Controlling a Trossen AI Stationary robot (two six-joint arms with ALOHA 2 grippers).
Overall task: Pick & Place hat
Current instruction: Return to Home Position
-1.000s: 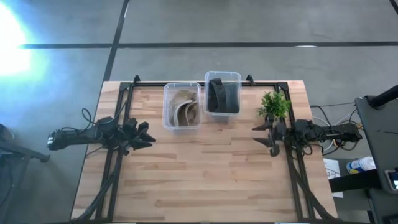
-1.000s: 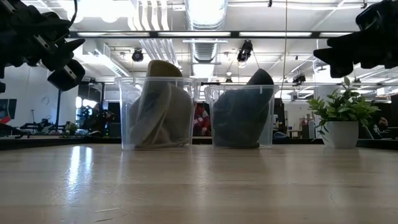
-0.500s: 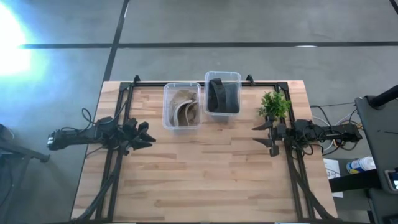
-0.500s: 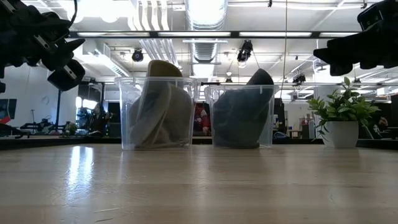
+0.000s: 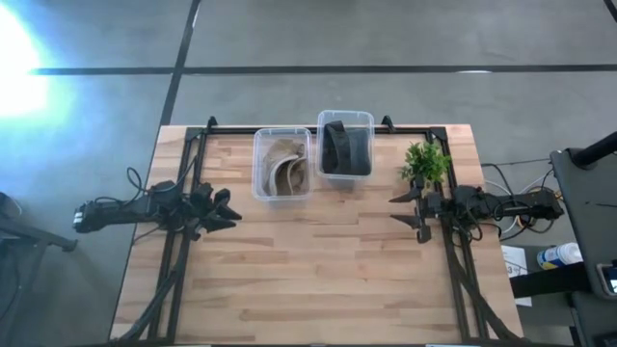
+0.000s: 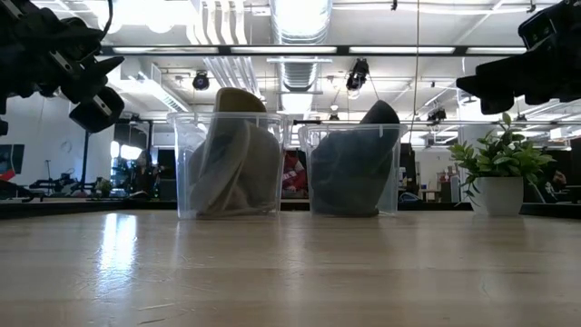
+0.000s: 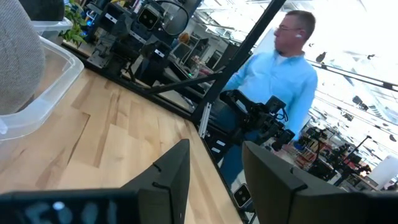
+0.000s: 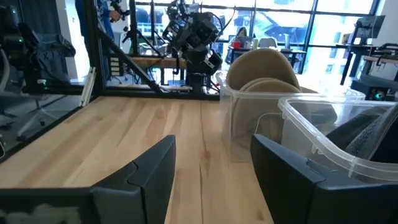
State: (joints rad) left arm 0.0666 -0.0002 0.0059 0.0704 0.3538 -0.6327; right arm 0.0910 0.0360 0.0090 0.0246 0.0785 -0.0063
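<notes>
From above, the right hand [image 5: 397,210] hangs just beside the plant [image 5: 424,162]; a careless swing could topple it. Brown caps [image 5: 282,172] fill the left bin [image 5: 257,166], and a black cap [image 5: 345,149] lies in the right bin [image 5: 321,145], its length running near to far. At desk level, all stand on edge. Wrist views show the left hand [image 7: 214,146] and right hand spread apart, empty.

Hard white glare burns out the grey concrete floor [image 5: 14,67] at the far left in the high view, while the pale wooden table [image 5: 318,275] lies evenly lit with faint shadows. At table height the long ceiling lights [image 6: 300,16] blaze white, lay a sheen on the tabletop's left side, shine through the left clear plastic bin [image 6: 187,173], and turn both dark arms [image 6: 41,45] into silhouettes.
</notes>
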